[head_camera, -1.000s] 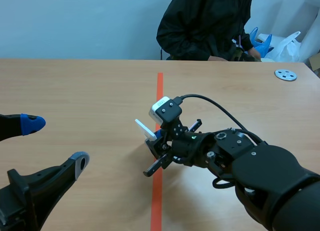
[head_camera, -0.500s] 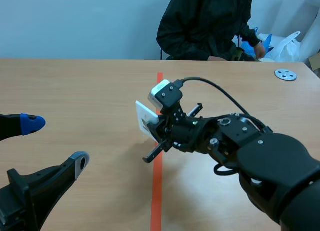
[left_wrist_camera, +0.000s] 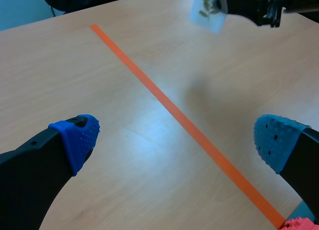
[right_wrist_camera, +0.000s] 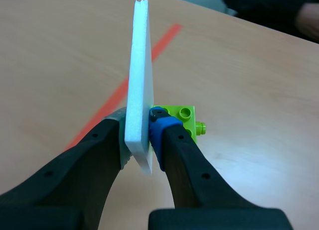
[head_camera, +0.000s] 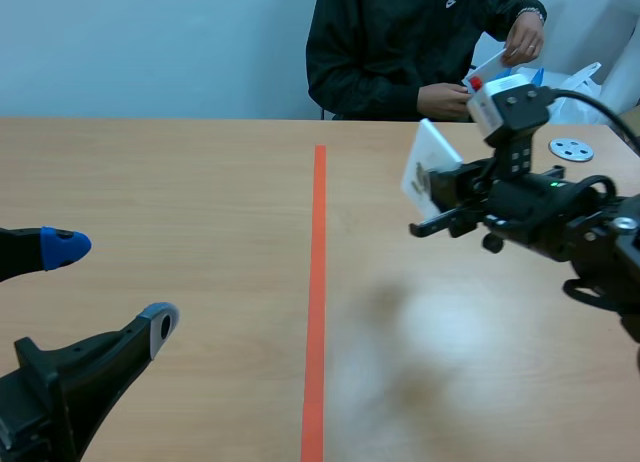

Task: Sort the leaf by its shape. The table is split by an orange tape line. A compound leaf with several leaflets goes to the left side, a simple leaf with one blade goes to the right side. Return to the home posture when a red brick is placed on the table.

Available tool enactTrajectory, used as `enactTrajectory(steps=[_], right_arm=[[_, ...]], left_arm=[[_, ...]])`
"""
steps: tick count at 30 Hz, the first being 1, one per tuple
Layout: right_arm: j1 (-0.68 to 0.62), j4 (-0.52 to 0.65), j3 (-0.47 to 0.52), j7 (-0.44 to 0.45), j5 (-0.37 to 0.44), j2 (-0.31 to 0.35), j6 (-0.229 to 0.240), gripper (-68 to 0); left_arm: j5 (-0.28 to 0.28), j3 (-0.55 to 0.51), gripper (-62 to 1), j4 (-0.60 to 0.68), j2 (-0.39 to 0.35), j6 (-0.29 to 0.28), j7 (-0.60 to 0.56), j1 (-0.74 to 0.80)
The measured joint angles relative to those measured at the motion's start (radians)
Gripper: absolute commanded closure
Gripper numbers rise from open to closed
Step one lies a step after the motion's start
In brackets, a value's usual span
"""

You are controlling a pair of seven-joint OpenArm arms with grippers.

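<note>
Our right gripper [right_wrist_camera: 142,140] pinches a white card [right_wrist_camera: 140,80] between its pads. The card stands upright, and a lime-green brick [right_wrist_camera: 185,118] sits at its foot, just beside the blue pad. This wrist view gives us only the card's thin edge. The left wrist view shows its face instead: several small olive-green leaf shapes [left_wrist_camera: 205,6], too small for us to tell the blade form. In the scene view we see the card held in the air over the table [head_camera: 150,172], to the right of the orange tape line [head_camera: 318,282] and well apart from it, with a soft shadow on the wood beneath. A broad stretch of tabletop lies between the line and that shadow. Our left gripper [left_wrist_camera: 177,143] hangs low on the left side, fingers spread wide, holding nothing. Beyond the card a person [head_camera: 400,42] sits at the far edge, and a grey disc [head_camera: 571,149] lies near the far right corner.
</note>
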Motion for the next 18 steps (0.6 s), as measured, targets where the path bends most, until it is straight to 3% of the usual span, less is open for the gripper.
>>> enactTrajectory(steps=[3,10,18], right_arm=[[0.001,-0.001,0.070,-0.011,0.000,0.020,-0.035,-2.0],[0.026,-0.103,0.122,0.026,0.000,0.035,-0.196,-2.0],[0.146,-0.401,0.182,0.090,-0.005,0.032,-0.226,-2.0]], left_arm=[[0.000,0.000,-62.3,0.000,0.000,0.000,0.000,0.000],[0.000,0.000,-62.3,0.000,0.000,0.000,0.000,0.000],[0.000,0.000,-62.3,0.000,0.000,0.000,0.000,0.000]])
